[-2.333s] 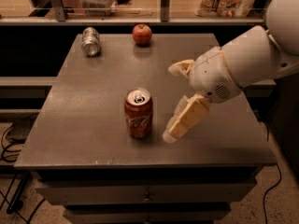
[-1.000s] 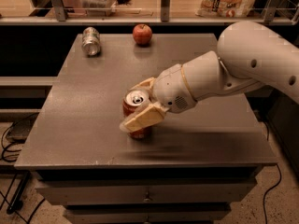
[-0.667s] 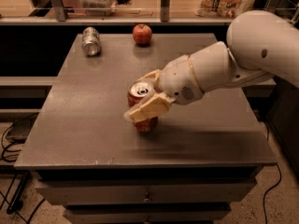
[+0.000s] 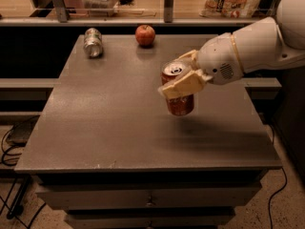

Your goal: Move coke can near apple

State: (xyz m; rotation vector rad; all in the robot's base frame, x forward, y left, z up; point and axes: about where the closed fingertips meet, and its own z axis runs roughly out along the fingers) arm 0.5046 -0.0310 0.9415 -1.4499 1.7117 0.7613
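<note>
End effector [image 4: 175, 78], right of centre: clamped on coke can [image 4: 181, 105], held above table [image 4: 95, 128]. Apple [image 4: 145, 35]: far edge.

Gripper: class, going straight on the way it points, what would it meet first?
The gripper, shut on the coke can, points left over the table. Way looks free; apple and silver can seem farther back, depth unclear.

Gripper [image 4: 177, 76]: over table [image 4: 119, 128] mid-right, clamped on coke can [image 4: 181, 106]; far finger [image 4: 190, 56] mostly behind it for you.
Can label: near finger [image 4: 183, 86] covers the middle, you can't read it.
Arm [image 4: 257, 44]: cut off at rt edge.
</note>
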